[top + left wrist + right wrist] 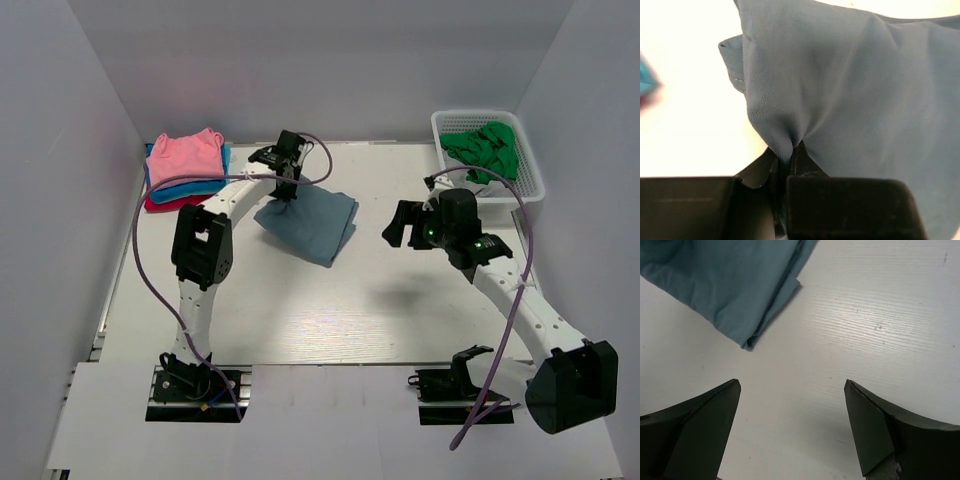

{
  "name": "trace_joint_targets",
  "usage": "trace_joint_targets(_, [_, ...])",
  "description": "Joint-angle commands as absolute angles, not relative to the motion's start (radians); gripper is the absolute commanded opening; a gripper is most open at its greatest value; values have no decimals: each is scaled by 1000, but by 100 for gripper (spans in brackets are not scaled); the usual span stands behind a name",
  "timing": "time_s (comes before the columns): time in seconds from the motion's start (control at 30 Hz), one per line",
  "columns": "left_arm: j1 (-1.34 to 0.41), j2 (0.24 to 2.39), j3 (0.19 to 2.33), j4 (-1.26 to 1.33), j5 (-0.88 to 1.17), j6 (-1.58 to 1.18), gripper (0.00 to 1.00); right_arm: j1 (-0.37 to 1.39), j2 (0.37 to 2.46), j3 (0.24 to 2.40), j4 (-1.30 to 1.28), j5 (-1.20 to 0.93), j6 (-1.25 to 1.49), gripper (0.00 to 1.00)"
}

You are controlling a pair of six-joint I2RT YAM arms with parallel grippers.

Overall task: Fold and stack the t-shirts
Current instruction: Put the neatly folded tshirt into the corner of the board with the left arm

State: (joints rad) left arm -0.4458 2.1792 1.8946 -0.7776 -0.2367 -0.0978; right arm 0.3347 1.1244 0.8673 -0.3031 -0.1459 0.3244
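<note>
Slate-blue tee (310, 225); pink/blue/red stack (185, 168); green cloth (483, 148) in wht basket (531, 160); wht/blk arms (203, 250)

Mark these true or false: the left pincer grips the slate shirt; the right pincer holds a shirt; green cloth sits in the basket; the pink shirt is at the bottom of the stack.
1. The left pincer grips the slate shirt. True.
2. The right pincer holds a shirt. False: it is open and empty above the table.
3. Green cloth sits in the basket. True.
4. The pink shirt is at the bottom of the stack. False: it lies on top, with blue and red ones under it.
</note>
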Motion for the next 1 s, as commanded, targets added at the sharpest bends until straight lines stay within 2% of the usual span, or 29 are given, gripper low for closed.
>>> trace_joint_targets(0.0, [-408, 2069, 1997, -788, -322, -25, 0, 328, 1077, 848, -256, -45, 357, 90])
trace_joint_targets(0.17, [-359, 2069, 2080, -790, -336, 52, 0, 324, 1051, 838, -259, 84, 434, 90])
trace_joint_targets(0.43, [-278, 2105, 2287, -813, -311, 159, 0, 321, 1085, 857, -256, 100, 439, 90])
trace_joint_targets(0.97, [-132, 2022, 2345, -670, -201, 270, 0, 321, 1235, 1002, -273, 11, 436, 90])
